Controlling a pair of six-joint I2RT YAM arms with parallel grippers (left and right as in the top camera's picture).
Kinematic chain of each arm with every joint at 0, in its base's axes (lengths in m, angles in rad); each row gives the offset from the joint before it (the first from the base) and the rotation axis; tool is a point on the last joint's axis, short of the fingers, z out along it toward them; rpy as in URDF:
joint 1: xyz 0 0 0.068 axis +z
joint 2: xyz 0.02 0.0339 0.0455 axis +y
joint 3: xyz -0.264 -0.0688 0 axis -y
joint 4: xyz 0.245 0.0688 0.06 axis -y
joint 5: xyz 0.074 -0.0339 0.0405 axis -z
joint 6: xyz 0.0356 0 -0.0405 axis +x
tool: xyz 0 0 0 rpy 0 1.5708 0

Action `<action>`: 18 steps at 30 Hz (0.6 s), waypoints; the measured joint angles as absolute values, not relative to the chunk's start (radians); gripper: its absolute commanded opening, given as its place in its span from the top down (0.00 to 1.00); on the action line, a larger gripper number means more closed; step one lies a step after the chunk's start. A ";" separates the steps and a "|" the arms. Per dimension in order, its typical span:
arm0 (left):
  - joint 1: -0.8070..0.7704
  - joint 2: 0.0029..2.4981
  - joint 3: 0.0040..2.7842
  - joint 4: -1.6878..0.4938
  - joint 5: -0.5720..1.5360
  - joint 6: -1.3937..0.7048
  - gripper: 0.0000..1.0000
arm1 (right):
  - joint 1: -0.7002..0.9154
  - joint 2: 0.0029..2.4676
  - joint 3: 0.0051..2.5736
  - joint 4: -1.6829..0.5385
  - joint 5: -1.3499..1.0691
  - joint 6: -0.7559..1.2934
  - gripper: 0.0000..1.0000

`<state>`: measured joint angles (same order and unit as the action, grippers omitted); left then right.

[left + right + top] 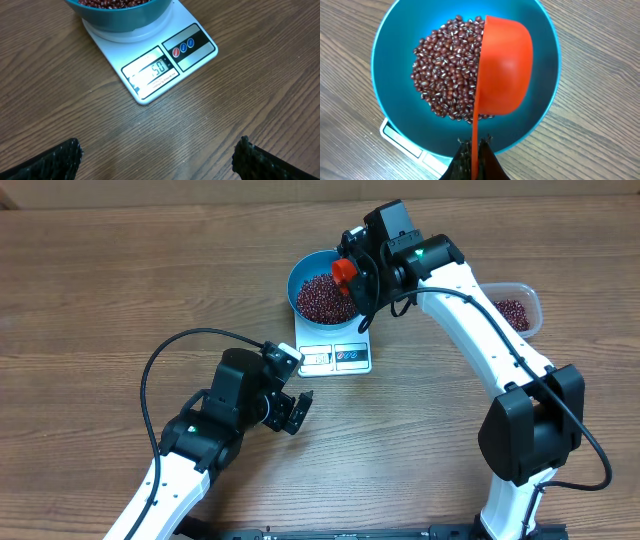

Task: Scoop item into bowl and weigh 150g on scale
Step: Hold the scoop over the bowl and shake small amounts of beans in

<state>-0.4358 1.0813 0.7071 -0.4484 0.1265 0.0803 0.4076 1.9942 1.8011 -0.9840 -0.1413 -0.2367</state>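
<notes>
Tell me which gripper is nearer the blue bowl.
Right. The right gripper holds an orange scoop tipped over the bowl; the left gripper hangs open short of the scale, clear of the bowl.

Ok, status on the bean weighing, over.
Left hand open, empty, low over table near scale. Right hand shut on orange scoop, tipped over beans in blue bowl. Bowl sits on scale. Nothing seen blocking.

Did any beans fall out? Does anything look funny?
Nothing stands out. The beans sit inside the blue bowl, the bowl sits on the scale, and no beans show on the table. The orange scoop is tipped over the bowl, as for pouring.
</notes>
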 measured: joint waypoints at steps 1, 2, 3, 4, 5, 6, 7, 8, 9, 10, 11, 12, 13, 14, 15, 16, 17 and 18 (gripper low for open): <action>-0.436 1.081 0.707 -0.448 0.126 0.080 0.01 | 0.408 1.994 1.801 -0.984 -0.139 -0.237 0.96; -0.436 1.081 0.707 -0.448 0.126 0.080 0.00 | 0.408 1.994 1.801 -0.984 -0.131 -0.237 0.96; -0.436 1.081 0.707 -0.448 0.126 0.080 0.00 | 0.408 1.994 1.801 -0.984 -0.125 -0.237 0.96; -0.436 1.081 0.707 -0.448 0.126 0.080 0.00 | 0.408 1.994 1.801 -0.984 -0.119 -0.236 0.96; -0.436 1.081 0.707 -0.448 0.126 0.080 0.00 | 0.408 1.994 1.801 -0.984 -0.115 -0.236 0.96; -0.436 1.081 0.707 -0.448 0.126 0.080 0.00 | 0.408 1.994 1.801 -0.984 -0.112 -0.237 0.96; -0.436 1.081 0.707 -0.448 0.126 0.080 0.00 | 0.408 1.994 1.801 -0.984 -0.108 -0.237 0.96; -0.436 1.081 0.707 -0.448 0.126 0.080 0.01 | 0.408 1.994 1.801 -0.984 -0.104 -0.237 0.96; -0.436 1.081 0.707 -0.448 0.126 0.080 0.01 | 0.408 1.994 1.801 -0.984 -0.103 -0.236 0.96; -0.436 1.081 0.707 -0.448 0.126 0.080 0.00 | 0.408 1.994 1.801 -0.984 -0.101 -0.237 0.96; -0.436 1.081 0.707 -0.448 0.126 0.080 0.00 | 0.408 1.994 1.801 -0.984 -0.100 -0.237 0.96; -0.436 1.081 0.707 -0.448 0.126 0.080 0.01 | 0.408 1.994 1.801 -0.984 -0.100 -0.237 0.96; -0.436 1.081 0.707 -0.448 0.126 0.080 0.00 | 0.408 1.994 1.801 -0.984 -0.101 -0.237 0.96; -0.436 1.081 0.707 -0.448 0.126 0.080 0.01 | 0.408 1.994 1.801 -0.984 -0.102 -0.237 0.96; -0.436 1.081 0.707 -0.448 0.126 0.080 0.00 | 0.408 1.994 1.801 -0.984 -0.107 -0.237 0.96; -0.436 1.081 0.707 -0.448 0.126 0.080 0.00 | 0.408 1.994 1.801 -0.984 -0.115 -0.237 0.96; -0.436 1.081 0.707 -0.448 0.126 0.080 0.00 | 0.408 1.994 1.801 -0.984 -0.122 -0.237 0.96; -0.436 1.081 0.707 -0.448 0.126 0.080 0.00 | 0.408 1.994 1.801 -0.984 -0.131 -0.237 0.96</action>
